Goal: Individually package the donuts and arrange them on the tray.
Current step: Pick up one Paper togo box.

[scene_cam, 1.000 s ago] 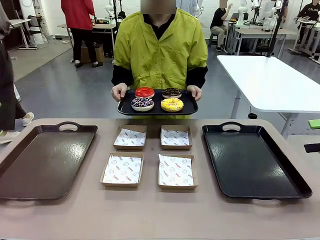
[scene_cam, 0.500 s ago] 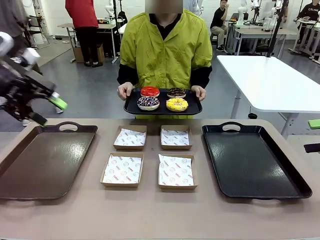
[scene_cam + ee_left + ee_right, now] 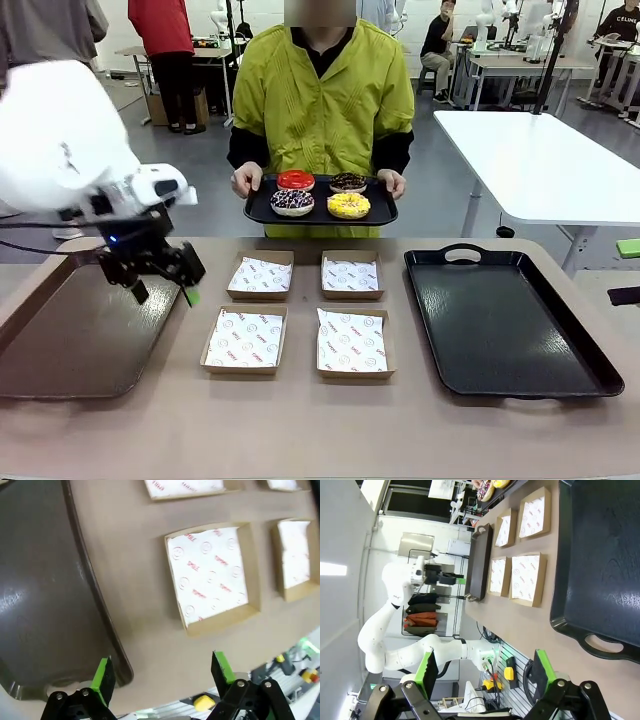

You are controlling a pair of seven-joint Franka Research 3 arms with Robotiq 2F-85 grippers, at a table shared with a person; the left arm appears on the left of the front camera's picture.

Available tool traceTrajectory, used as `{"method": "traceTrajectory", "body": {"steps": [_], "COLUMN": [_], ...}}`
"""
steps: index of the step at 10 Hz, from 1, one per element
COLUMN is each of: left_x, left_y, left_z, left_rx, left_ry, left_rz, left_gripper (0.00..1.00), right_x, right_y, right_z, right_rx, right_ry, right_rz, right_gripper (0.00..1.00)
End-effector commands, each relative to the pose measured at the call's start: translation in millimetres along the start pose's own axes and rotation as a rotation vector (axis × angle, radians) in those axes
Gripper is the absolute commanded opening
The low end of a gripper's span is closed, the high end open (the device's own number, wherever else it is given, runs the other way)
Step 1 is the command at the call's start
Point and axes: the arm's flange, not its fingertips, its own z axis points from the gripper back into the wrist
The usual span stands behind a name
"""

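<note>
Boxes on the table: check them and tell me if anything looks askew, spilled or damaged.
Nothing serious. The four boxes sit in a tidy two-by-two grid, each with a paper liner. The liner in the near right box lies slightly crooked. No spill or damage shows.

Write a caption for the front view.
Person holds a small tray of four donuts; the open left gripper hovers by four paper-lined boxes between two dark trays.
</note>
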Motion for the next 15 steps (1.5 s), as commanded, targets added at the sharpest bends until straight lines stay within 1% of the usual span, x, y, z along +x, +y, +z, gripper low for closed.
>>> {"method": "traceTrajectory", "body": {"steps": [1, 3, 5, 6, 7, 8, 15], "left_x": [13, 15, 17, 16, 13, 13, 14], "left_y": [-11, -26, -40, -45, -44, -38, -36], "left_z": [-29, -67, -82, -84, -78, -82, -82], "left_rx": [0.103, 0.137, 0.123, 0.107, 0.053, 0.098, 0.089], "left_ry": [-0.017, -0.036, -0.057, -0.06, -0.055, -0.034, -0.034], "left_rz": [0.014, 0.028, 0.029, 0.033, 0.033, 0.01, 0.018], "left_gripper": [1.0, 1.0, 1.0, 1.0, 1.0, 1.0, 1.0], "right_x": [1, 1, 1, 1, 1, 1, 1], "right_y": [0, 0, 0, 0, 0, 0, 0], "right_z": [1, 1, 1, 1, 1, 1, 1], "right_rx": [0.019, 0.019, 0.019, 0.019, 0.019, 0.019, 0.019], "right_ry": [-0.007, -0.007, -0.007, -0.007, -0.007, -0.007, -0.007], "right_rz": [0.011, 0.011, 0.011, 0.011, 0.011, 0.011, 0.011], "right_gripper": [1.0, 1.0, 1.0, 1.0, 1.0, 1.0, 1.0]}}
